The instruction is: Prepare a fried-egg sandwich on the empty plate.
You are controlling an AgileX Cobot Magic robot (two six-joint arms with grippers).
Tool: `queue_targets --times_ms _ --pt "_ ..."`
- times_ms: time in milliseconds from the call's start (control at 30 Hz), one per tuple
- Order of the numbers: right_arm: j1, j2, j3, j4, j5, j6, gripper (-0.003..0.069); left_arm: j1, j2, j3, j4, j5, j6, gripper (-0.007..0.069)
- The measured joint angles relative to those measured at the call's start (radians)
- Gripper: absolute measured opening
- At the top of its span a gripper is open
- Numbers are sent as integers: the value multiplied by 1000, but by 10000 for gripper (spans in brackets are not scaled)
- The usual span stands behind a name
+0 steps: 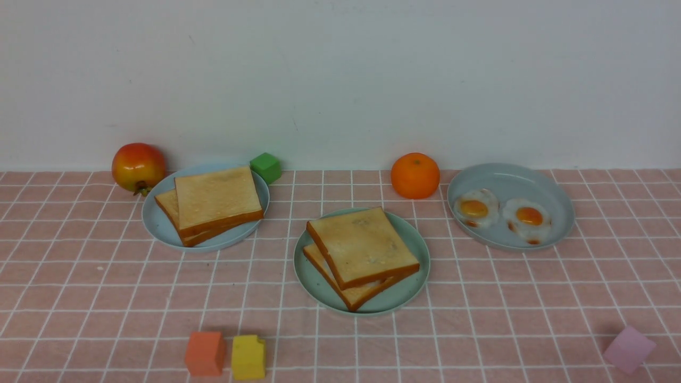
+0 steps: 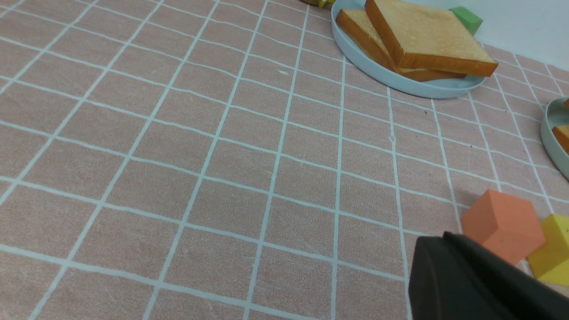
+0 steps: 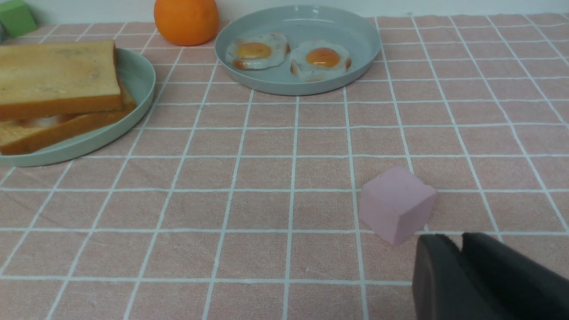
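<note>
The sandwich lies on the mint-teal plate at the table's middle: two toast slices stacked askew. In the right wrist view a strip of white egg shows between the slices. Two more fried eggs lie in the grey-blue dish at the back right. Neither gripper shows in the front view. My left gripper is shut and empty, low over the cloth beside the orange cube. My right gripper is part open and empty, just short of the pink cube.
A pale blue plate with two toast slices stands at the back left. A red-yellow fruit, a green cube and an orange line the wall. A yellow cube sits at the front beside the orange cube.
</note>
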Motion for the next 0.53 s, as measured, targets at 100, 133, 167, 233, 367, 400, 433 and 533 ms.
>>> queue_targets --times_ms 100,133,167,233,367,400,433,533 --pt "0 0 0 0 0 0 103 0 0 0 0 0 0 4" --pt "0 0 0 0 0 0 103 0 0 0 0 0 0 4" --pt "0 0 0 0 0 0 103 0 0 0 0 0 0 4" --pt "0 0 0 0 0 0 104 0 0 0 0 0 0 4" --pt "0 0 0 0 0 0 109 0 0 0 0 0 -2 8" --pt "0 0 0 0 0 0 111 0 0 0 0 0 -2 7" --pt "0 0 0 0 0 0 113 0 0 0 0 0 -2 7" --pt "0 0 0 0 0 0 117 0 0 0 0 0 -2 12"
